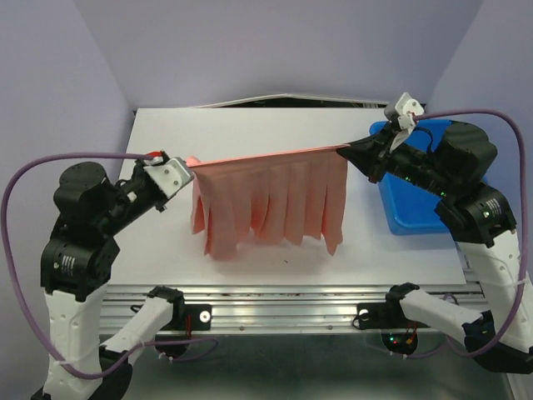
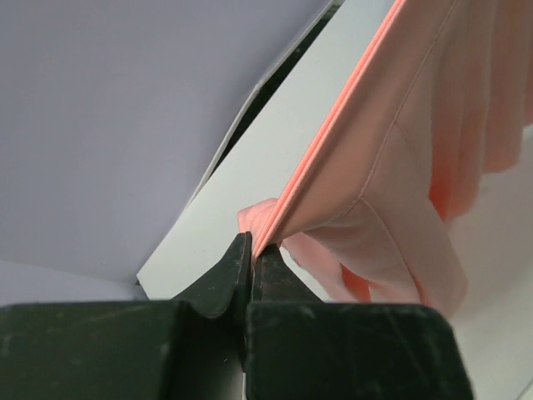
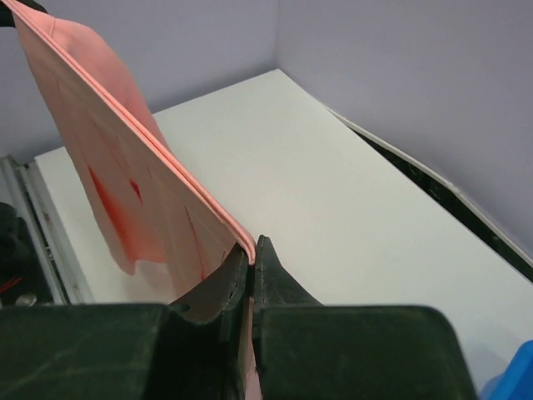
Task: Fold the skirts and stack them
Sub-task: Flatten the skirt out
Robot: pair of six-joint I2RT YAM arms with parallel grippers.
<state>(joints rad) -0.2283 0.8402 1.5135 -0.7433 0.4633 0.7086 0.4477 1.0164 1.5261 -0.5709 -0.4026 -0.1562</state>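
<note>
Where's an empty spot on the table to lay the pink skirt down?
The widest bare patch of the table lies behind the hanging skirt, up to the far edge. A narrower strip runs between its hem and the near edge. The right side is crowded: the blue bin sits there. The left gripper and right gripper pinch its top corners.

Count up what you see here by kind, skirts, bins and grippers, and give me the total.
Skirts: 1, the salmon-pink skirt, held up by its top edge
Bins: 1, the blue bin
Grippers: 2, the left gripper and the right gripper, each shut on the skirt
Total: 4
</note>
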